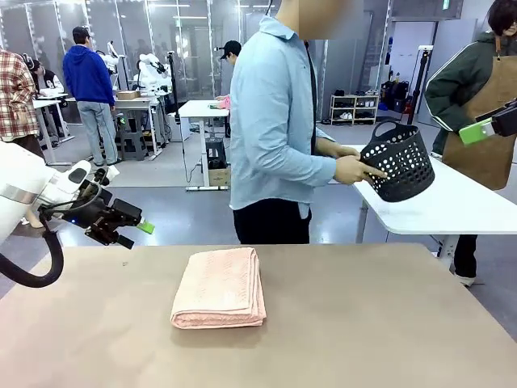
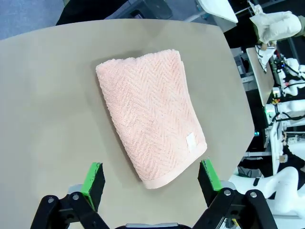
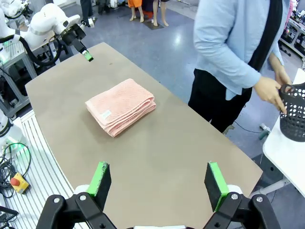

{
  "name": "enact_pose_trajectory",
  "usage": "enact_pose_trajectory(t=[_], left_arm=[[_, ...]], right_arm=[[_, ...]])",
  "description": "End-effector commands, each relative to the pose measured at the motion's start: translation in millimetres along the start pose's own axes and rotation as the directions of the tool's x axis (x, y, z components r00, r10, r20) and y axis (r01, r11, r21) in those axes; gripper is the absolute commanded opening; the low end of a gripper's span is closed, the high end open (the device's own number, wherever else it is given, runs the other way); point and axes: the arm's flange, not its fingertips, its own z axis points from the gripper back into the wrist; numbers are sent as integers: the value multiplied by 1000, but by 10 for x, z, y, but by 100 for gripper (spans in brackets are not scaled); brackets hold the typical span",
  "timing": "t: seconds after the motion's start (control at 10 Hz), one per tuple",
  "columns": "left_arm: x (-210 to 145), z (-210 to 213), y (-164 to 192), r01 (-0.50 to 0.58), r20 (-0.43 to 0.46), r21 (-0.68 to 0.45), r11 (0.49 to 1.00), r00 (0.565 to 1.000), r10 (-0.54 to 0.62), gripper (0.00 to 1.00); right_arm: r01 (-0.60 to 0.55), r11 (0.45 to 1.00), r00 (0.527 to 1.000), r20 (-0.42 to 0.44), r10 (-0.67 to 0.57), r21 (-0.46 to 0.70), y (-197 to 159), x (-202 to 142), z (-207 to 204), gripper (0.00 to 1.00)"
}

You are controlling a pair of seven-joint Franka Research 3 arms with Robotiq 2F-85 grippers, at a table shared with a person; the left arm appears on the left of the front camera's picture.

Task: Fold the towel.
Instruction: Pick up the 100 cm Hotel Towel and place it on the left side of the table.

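Note:
The salmon-pink towel point(image 1: 220, 288) lies folded into a thick rectangle in the middle of the brown table point(image 1: 371, 323). The left wrist view shows its herringbone weave and a small label on the towel point(image 2: 150, 114). My left gripper point(image 1: 133, 230) hangs open above the table's far left edge, apart from the towel, and its own view shows the gripper point(image 2: 151, 177) with nothing between the green pads. At the upper right my right gripper point(image 1: 485, 128) is high above the table. From there the towel point(image 3: 121, 106) lies well below the open, empty gripper point(image 3: 158, 183).
A person in a light blue shirt stands at the far side, turned away, with a hand on a dark perforated basket point(image 1: 397, 162) over a white side table point(image 1: 452, 202). Another person in a brown apron stands at the far right.

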Motion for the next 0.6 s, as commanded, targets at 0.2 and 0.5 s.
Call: enact_pose_trajectory(t=[0.2,0.5], left_arm=[[70,-153,62,-58,5,-20,998,998,58,100],[201,-586,276,-132,-3,-60,989,991,132,100]], right_arm=[[1,1000,1000,-3,-1,-4,10,2,-2,100],[1,1000,1000,-3,-1,-4,10,2,-2,100]])
